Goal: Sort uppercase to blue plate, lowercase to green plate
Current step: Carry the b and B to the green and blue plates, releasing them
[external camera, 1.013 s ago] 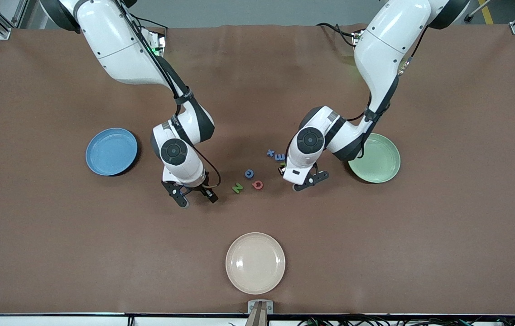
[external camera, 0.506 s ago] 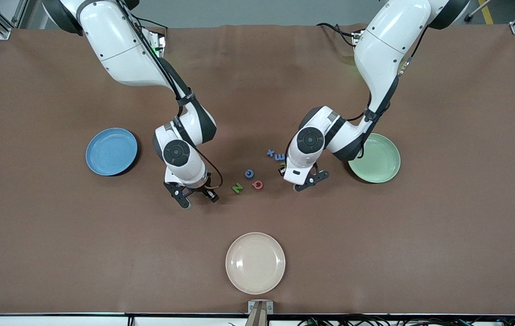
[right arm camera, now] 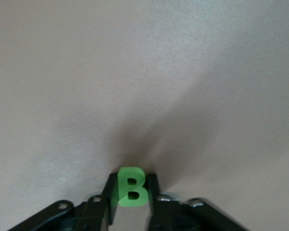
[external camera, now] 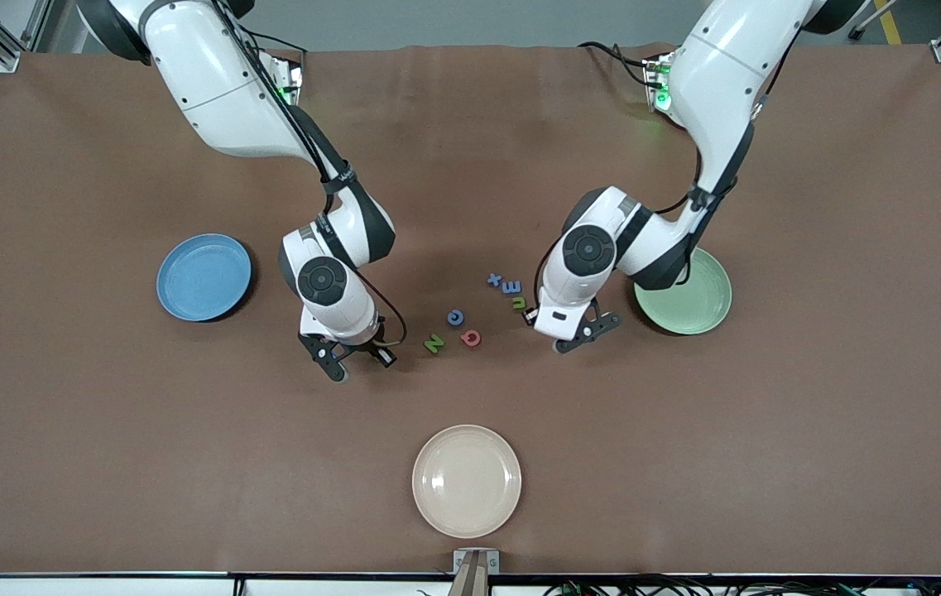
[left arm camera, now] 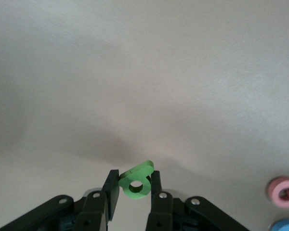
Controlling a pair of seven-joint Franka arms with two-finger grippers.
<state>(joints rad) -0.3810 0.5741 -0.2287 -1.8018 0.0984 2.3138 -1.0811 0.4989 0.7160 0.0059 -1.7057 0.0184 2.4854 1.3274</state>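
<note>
Since a second ago the left arm has swung its wrist toward the green plate (external camera: 684, 291), uncovering the green u (external camera: 519, 304) on the table, while the right gripper (external camera: 352, 358) has drawn its fingers in. That right gripper, low over the table between the blue plate (external camera: 204, 276) and the letter cluster, now pinches the green B (right arm camera: 131, 187) flat between its pads, the letter's face showing upright in the right wrist view. The left gripper (external camera: 582, 334), just beside the green plate's rim on the side toward the table's middle, is clamped on the green b (left arm camera: 136, 180) (its round hole shows plainly), which sits tilted between the fingers and appears lifted clear of the table. Loose near the table's centre lie the blue x (external camera: 494, 280), the blue m (external camera: 510, 287), the blue C (external camera: 455, 317), the green N (external camera: 434, 343) and the pinkish-red Q (external camera: 471, 338); a cream-white plate (external camera: 467, 480) sits by the table edge nearest the front camera, with nothing visible in it. Both task plates look bare. Each arm holds its letter on the side of its own target, the left arm much the closer, so the carries likely need no crossing.
</note>
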